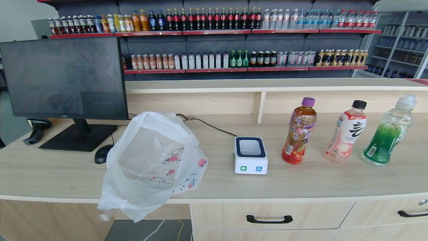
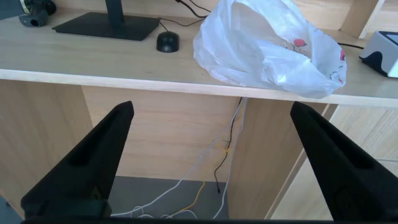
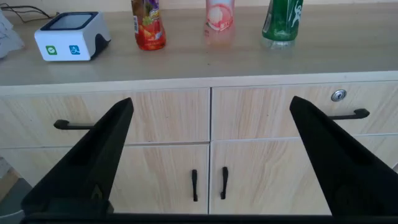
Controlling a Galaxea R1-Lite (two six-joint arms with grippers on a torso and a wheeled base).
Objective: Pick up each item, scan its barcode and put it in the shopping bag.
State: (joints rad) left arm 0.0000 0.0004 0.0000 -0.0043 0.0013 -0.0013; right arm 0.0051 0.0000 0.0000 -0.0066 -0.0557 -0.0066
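Head view: on the pale wooden counter [image 1: 214, 187] a white translucent plastic shopping bag [image 1: 153, 164] slumps at the left. At the right stand a purple-capped amber bottle [image 1: 299, 134], a black-capped pink bottle [image 1: 346, 134] and a green-labelled clear bottle [image 1: 388, 134], with a small white box scanner [image 1: 250, 155] between. The left gripper [image 2: 211, 112] and right gripper [image 3: 211, 112] hang spread wide below the counter's edge.

Translucent white plastic shopping bag [image 1: 150, 160]: thin, crinkled, faintly glossy.
Pale wooden surface [image 1: 301, 180]: matt, smooth grain.
Small white plastic scanner box [image 1: 250, 164]: smooth, glossy top window.
Green-labelled clear plastic bottle [image 1: 388, 134]: glossy.

Left jaws and right jaws alike wide apart, nothing between them, both wrists low, pointed forward.
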